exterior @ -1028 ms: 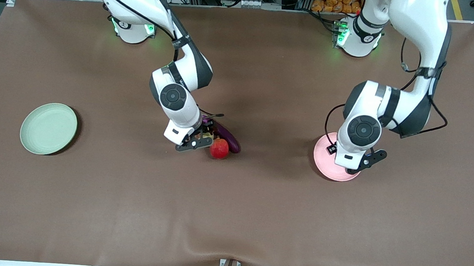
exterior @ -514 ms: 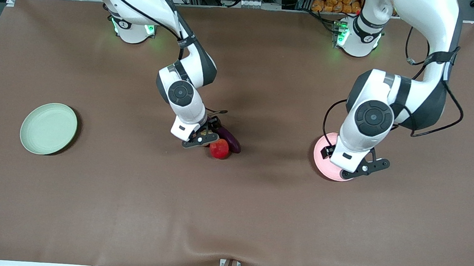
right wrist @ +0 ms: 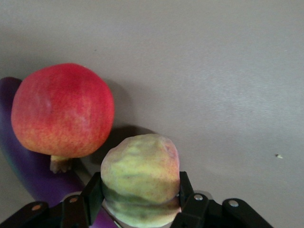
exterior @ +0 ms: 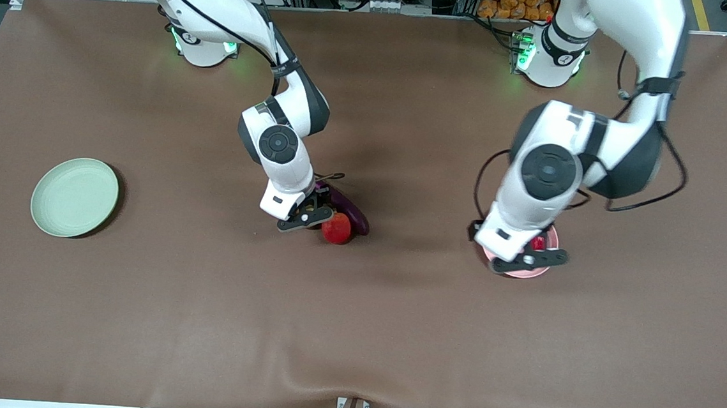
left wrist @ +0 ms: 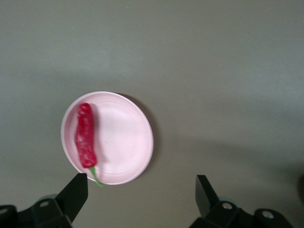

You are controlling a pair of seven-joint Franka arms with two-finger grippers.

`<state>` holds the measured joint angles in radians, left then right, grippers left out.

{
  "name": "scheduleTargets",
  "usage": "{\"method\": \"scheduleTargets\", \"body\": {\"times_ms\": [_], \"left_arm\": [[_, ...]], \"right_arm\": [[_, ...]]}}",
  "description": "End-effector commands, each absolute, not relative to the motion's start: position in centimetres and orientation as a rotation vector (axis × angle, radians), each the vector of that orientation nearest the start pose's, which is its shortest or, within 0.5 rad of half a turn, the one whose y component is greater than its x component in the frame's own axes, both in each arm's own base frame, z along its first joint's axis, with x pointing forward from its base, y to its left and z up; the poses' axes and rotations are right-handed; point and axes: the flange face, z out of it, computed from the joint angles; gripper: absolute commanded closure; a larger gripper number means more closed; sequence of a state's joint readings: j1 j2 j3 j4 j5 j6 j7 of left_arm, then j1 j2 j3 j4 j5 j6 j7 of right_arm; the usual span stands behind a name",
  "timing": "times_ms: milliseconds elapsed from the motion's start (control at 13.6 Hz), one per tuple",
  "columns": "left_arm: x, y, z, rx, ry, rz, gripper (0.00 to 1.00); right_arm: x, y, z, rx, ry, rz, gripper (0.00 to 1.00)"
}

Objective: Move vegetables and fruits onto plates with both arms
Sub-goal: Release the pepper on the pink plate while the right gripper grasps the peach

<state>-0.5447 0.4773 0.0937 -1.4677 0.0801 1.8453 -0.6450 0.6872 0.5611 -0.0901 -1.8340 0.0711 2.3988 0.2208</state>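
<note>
At frame centre in the front view, the right pincer (exterior: 311,216) sits low among the produce, and its wrist hides the yellowish-green fruit (right wrist: 141,178) from that camera. The right wrist view shows it: fingers (right wrist: 92,197) pressed on both sides of that fruit, a wide grip on it. Just beside it lies the red fruit (exterior: 337,228), touching the purple eggplant (exterior: 353,212); the eggplant is partly covered by the wrist in the front view and cut off at the edge of the right wrist view. Whether the held fruit touches the table (exterior: 354,331) I cannot tell.

Right of centre, the left pincer (exterior: 529,259) hangs over the pink plate (exterior: 535,272), jaws wide with nothing between them. The arm hides most of the plate from the front; only a red sliver of the chili pepper (left wrist: 85,136) shows there. The left wrist view gives the chili whole, lying along one rim of the plate, green stem tip over the edge.

The green plate (exterior: 75,196), mid-left of the frame, carries nothing.

Count: two plates, two fruits, two vegetables, two arms.
</note>
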Motion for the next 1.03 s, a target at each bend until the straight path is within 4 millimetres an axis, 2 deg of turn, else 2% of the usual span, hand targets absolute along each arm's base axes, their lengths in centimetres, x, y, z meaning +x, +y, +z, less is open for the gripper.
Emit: {"method": "scheduleTargets", "body": {"times_ms": [0,73,220,294,441,661,808,955], "left_arm": [[61.4,-34.2,38.4,-2.998,-0.330,0.047,0.00],[61.3,-35.4,38.1,-2.999,-0.442,0.048,0.00],[60.3,-37.3,37.9,-3.021,-0.582,0.102,0.00],[59.9,-37.9,37.9,-3.025,-0.668,0.140,0.00],[57.9,-41.4,36.7,-3.018,-0.784,0.179,0.00],[54.7,-48.2,34.4,-3.002,-1.062,0.108,0.00],[51.9,-52.0,33.2,-2.948,-1.260,0.090,0.00],[49.5,-55.1,31.8,-2.899,-1.415,0.078,0.00]], "right_arm": [[55.1,32.5,29.2,-3.130,-0.430,0.146,1.00],[55.8,29.9,32.0,-3.136,-0.370,0.205,1.00],[56.5,24.4,35.6,-3.134,-0.305,0.290,1.00],[56.8,21.1,36.7,-3.121,-0.326,0.351,1.00],[56.9,13.2,38.2,-3.084,-0.312,0.452,1.00],[55.9,-0.4,36.7,-3.009,-0.278,0.557,1.00],[55.1,-8.7,35.3,-2.981,-0.292,0.575,1.00],[54.5,-13.7,33.4,-3.010,-0.290,0.604,1.00]]}}
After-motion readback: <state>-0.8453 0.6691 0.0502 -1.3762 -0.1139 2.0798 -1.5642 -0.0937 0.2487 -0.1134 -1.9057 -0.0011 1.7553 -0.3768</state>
